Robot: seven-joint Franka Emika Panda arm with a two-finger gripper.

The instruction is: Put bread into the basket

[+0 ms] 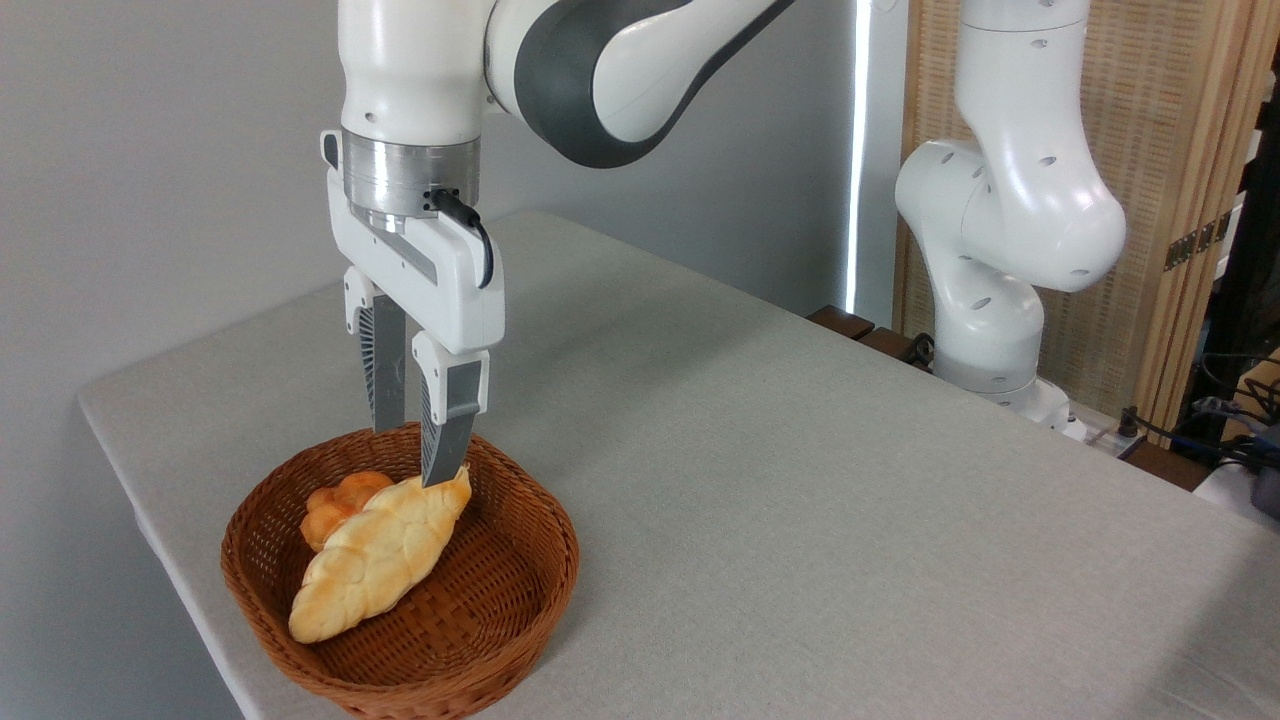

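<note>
Bread [375,555] lies in the basket [520,600], long axis running from lower left up to the jaws; gripper [415,450] wide open, near tip at the loaf's upper end.

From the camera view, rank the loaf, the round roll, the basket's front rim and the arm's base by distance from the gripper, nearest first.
1. Loaf: its upper end is right at the gripper fingertips.
2. Round roll: just left of and below the gripper, behind the loaf.
3. Basket front rim: below, toward the camera.
4. Arm's base: far right, at the table's back edge.
</note>
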